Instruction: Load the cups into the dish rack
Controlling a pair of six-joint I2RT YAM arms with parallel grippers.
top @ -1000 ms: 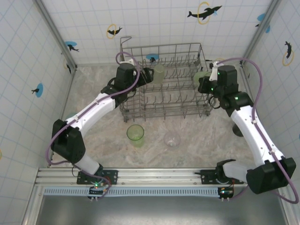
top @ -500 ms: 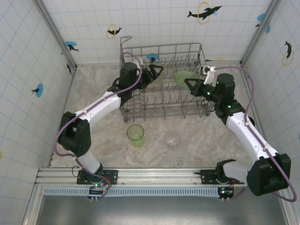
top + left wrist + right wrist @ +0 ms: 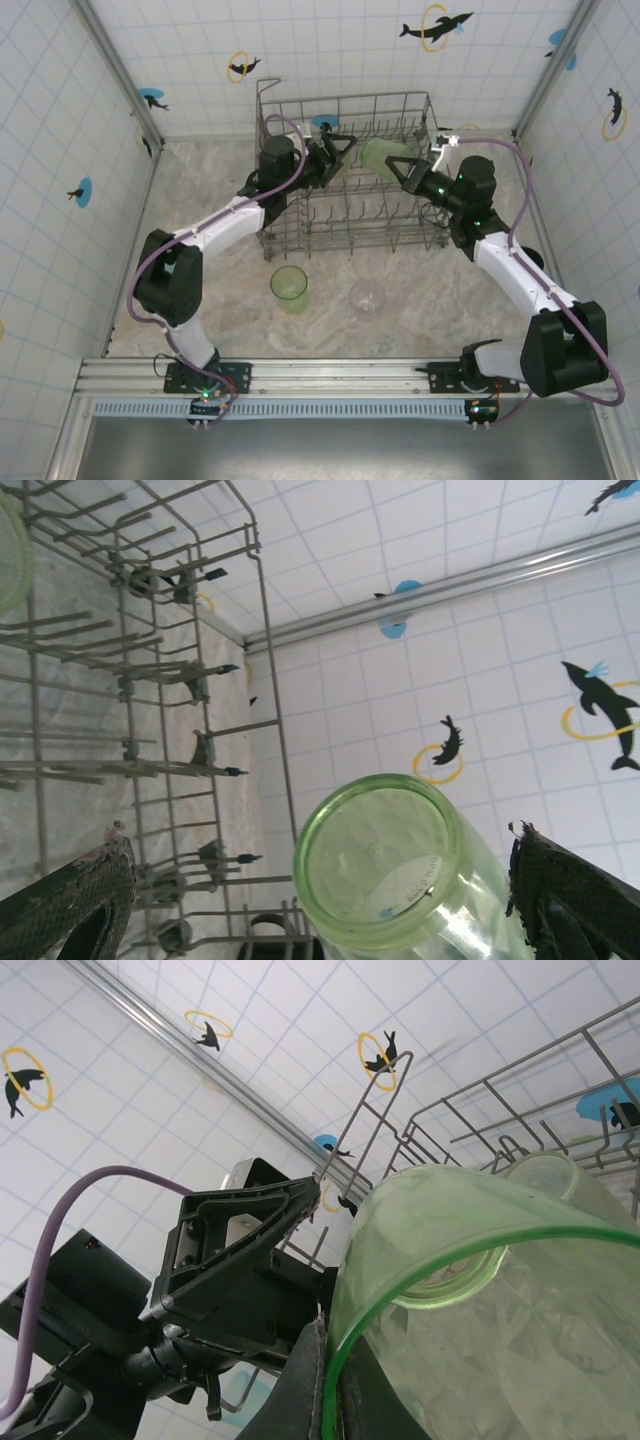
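Observation:
Above the grey wire dish rack (image 3: 345, 232), my right gripper (image 3: 407, 167) is shut on the rim of a pale green cup (image 3: 378, 157) held on its side. One finger is inside the rim and one outside, as the right wrist view shows (image 3: 330, 1365). The cup's base (image 3: 378, 865) points at my left gripper (image 3: 338, 153), which is open, its fingertips just short of the cup's base. A second pale cup (image 3: 545, 1172) sits in the rack behind. A green cup (image 3: 289, 284) and a clear cup (image 3: 367, 297) stand on the table in front of the rack.
The rack's upright tines (image 3: 150, 680) and tall grid sides (image 3: 480, 1100) lie just below and behind both grippers. Tiled walls close in the table on three sides. Marbled tabletop (image 3: 440, 300) lies open in front of the rack.
My right gripper has carried the pale green cup left over the rack towards the left gripper. The left gripper has swung to face it, and the cup's base now lies just in front of its open fingers.

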